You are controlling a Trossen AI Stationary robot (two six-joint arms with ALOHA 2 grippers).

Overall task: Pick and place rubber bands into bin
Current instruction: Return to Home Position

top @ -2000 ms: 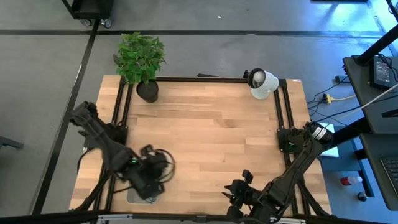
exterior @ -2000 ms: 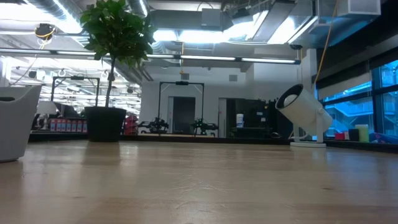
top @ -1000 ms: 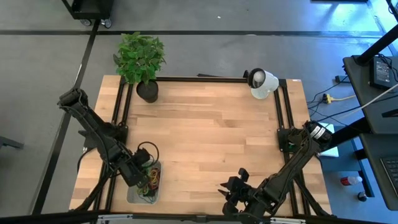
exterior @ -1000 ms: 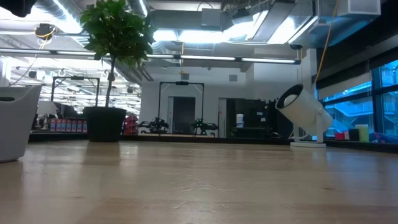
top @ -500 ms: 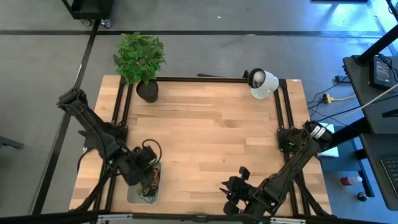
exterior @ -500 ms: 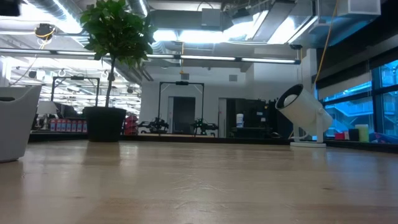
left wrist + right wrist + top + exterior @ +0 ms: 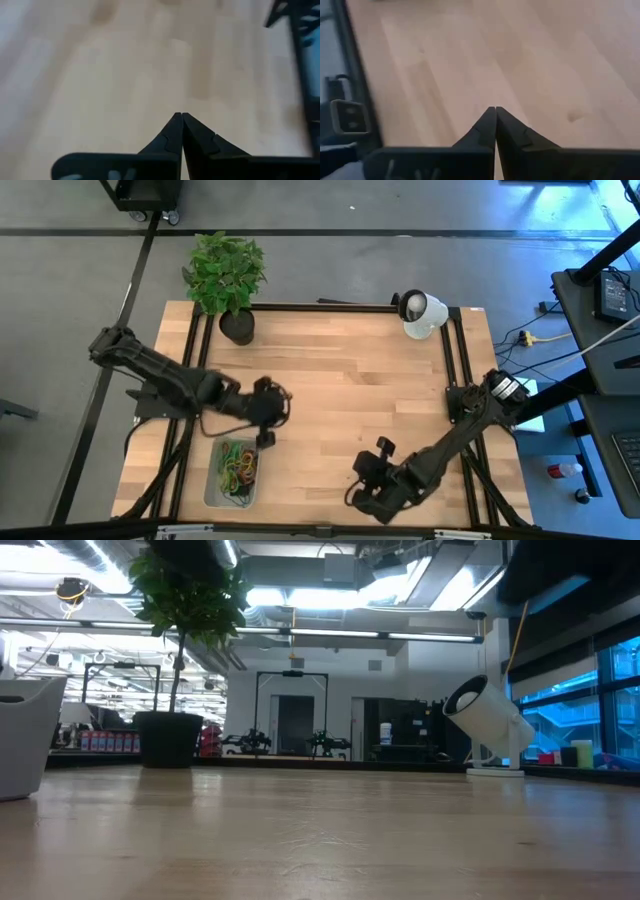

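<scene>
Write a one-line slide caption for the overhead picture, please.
Overhead: rubber bands lie in the bin; left pincer shut over the table beside it, right pincer shut farther right.

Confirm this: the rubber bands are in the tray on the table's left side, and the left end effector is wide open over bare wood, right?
No. The left end effector is shut over bare wood; the left wrist view shows its fingers pressed together. The rubber bands are indeed in the tray on the table's left side.
</scene>
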